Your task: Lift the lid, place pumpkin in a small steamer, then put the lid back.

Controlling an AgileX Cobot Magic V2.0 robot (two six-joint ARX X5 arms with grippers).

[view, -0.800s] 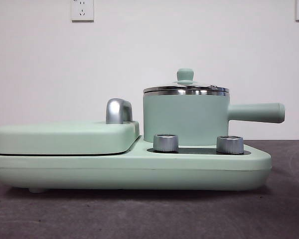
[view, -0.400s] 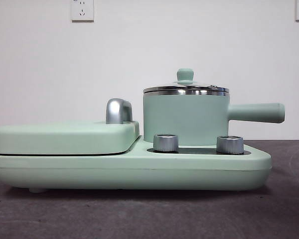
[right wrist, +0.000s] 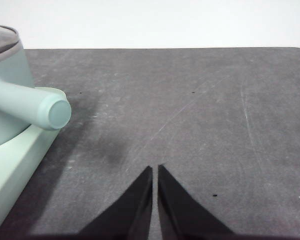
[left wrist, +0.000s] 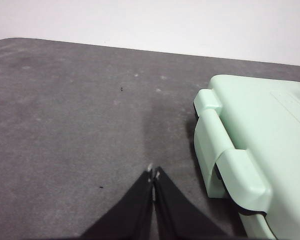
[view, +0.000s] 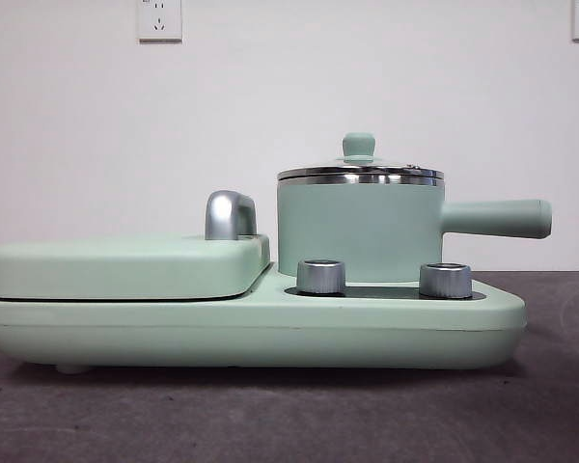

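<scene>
Lid (view: 359, 171) sat closed on small steamer (view: 359, 231), no legible writing seen, left fingers (left wrist: 153, 175) and right fingers (right wrist: 155, 172) pressed together, empty, above grey tabletop (right wrist: 200, 115).

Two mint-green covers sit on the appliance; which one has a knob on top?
The lid on the small steamer: round, steel-rimmed, with a mint-green knob. The flat rectangular cover has a chrome handle instead.

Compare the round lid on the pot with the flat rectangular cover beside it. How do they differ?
The lid is round with a shiny steel rim; the rectangular cover is wide, flat and all mint green. The lid carries a mint-green knob; the cover has a chrome handle. The lid sits higher, on the small steamer; the cover lies low on the base. Both are closed.
</scene>
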